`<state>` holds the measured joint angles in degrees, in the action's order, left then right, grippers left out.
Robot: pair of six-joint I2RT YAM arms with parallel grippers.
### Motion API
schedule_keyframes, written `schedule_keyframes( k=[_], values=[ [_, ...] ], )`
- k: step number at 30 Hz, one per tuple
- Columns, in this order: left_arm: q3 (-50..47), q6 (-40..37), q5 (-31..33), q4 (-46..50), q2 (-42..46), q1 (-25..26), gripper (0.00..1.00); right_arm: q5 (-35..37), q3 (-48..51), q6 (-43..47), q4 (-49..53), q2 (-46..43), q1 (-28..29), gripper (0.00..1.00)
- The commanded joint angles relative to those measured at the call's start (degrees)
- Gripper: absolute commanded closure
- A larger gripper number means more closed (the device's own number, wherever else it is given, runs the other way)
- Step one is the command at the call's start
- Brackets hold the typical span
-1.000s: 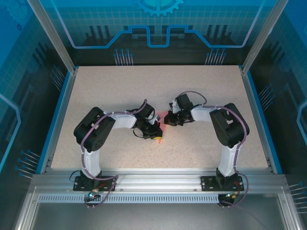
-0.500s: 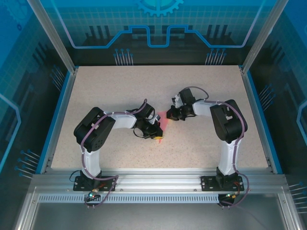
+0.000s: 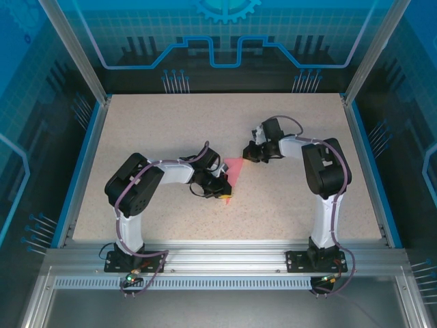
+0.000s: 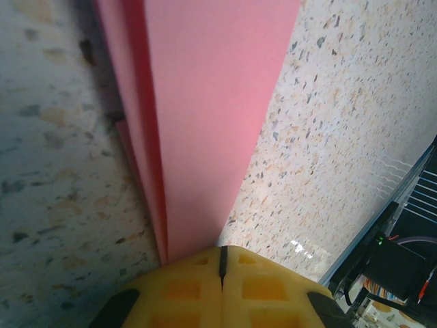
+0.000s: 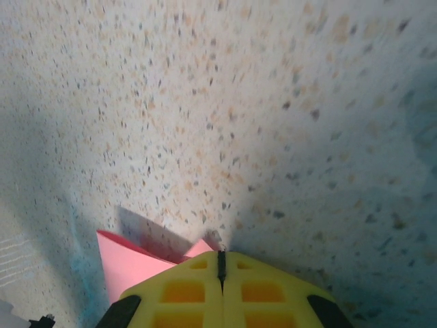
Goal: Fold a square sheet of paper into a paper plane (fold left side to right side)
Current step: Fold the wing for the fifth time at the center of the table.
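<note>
We see the pink paper [image 3: 234, 169] lying flat on the table [image 3: 171, 123], right between our two claws. It is already folded into a long, pointy shape with layers on top of each other. Its long way runs from near to far, leaning a little to the right.

The pointy end lies at our left claw [image 3: 224, 195]. From the left wrist, the paper [image 4: 205, 123] stretches straight away from the left claw [image 4: 222, 270], which is squeezed tight with its tips right at the paper's end. We cannot tell if it pinches the paper or only presses on it.

The wide end lies by our right claw [image 3: 248, 154]. From the right wrist, that claw [image 5: 220, 263] is squeezed tight too, with a corner of the paper [image 5: 133, 263] just beside its tips on the left.

We think the left claw pins the point, so the right claw is the one free to push a fold.
</note>
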<state>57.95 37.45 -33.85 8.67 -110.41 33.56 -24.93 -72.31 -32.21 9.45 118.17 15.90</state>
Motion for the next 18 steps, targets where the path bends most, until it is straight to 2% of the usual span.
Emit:
schedule_keyframes(
  k=[1,8,14,18],
  values=[
    [-3.11,0.08,3.44,6.86,-1.22,1.27,1.0,1.87,-2.63,1.5,1.45,-0.87,-1.79,1.0],
    [-2.84,0.56,3.52,6.03,-0.5,1.54,1.0,1.57,1.74,1.01,1.54,-9.46,-0.89,1.0],
    [-2.62,0.59,3.65,5.96,-0.28,1.61,1.0,-0.55,11.81,-3.33,-2.74,-17.43,3.26,1.0],
    [-2.58,0.65,3.78,5.85,-0.2,1.6,1.0,-2.74,15.33,-6.84,-6.02,-17.75,6.77,1.0]
  ],
)
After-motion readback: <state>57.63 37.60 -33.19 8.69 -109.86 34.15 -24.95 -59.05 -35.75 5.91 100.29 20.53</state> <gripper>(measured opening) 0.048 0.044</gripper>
